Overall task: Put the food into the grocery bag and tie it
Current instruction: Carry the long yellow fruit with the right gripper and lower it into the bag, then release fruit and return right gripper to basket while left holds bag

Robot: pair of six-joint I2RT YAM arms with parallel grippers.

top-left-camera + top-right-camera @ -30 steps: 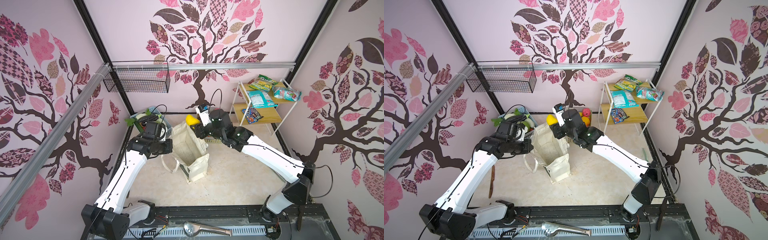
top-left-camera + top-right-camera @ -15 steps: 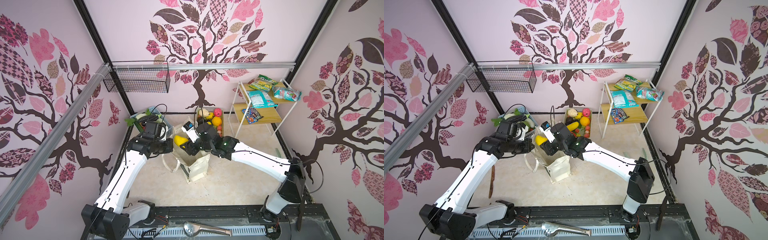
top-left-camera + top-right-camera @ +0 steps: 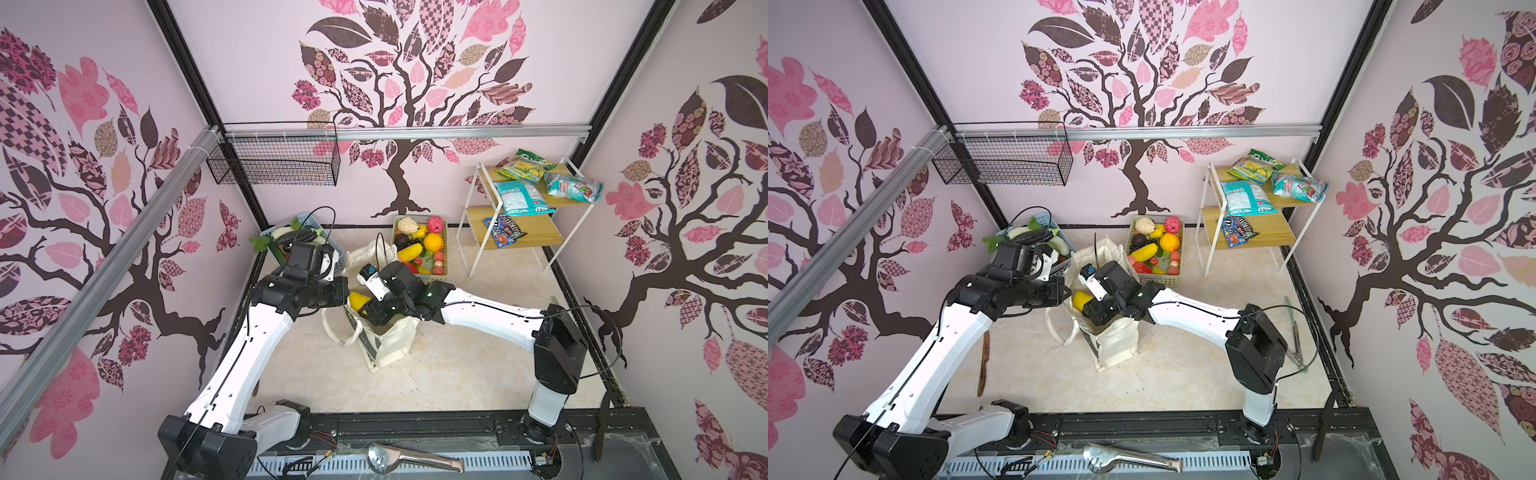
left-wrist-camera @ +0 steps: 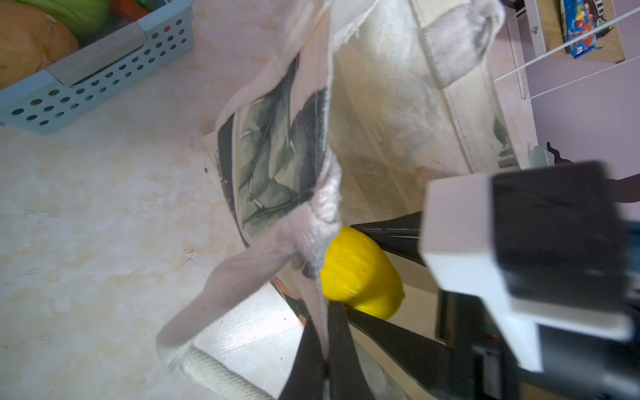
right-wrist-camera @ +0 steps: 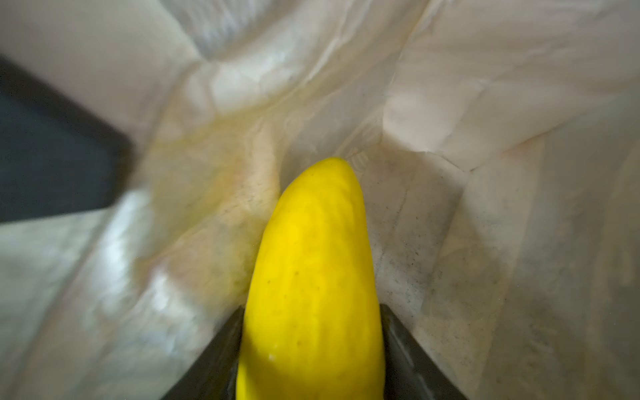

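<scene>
Right gripper (image 5: 312,349) grips the yellow fruit (image 5: 311,270) by its rear end, jaws partway apart around it. The fruit's long axis runs straight out along the fingers, tip leading. Cream lining surrounds the tip, so it is inside the bag mouth; it looks short of the bottom.

In a top view the fruit (image 3: 357,300) shows at the 10 o'clock corner of the bag (image 3: 390,340) mouth, and the right arm reaches in from 3 o'clock. Left gripper (image 4: 325,360) is pinched tight on the bag rim at about 9 o'clock, holding the mouth open.

Judgement: the release needs a short drop, tip first, and the rim hold must not slacken. More food (image 3: 433,242) waits in the basket (image 3: 432,275), 1 o'clock from the bag.
</scene>
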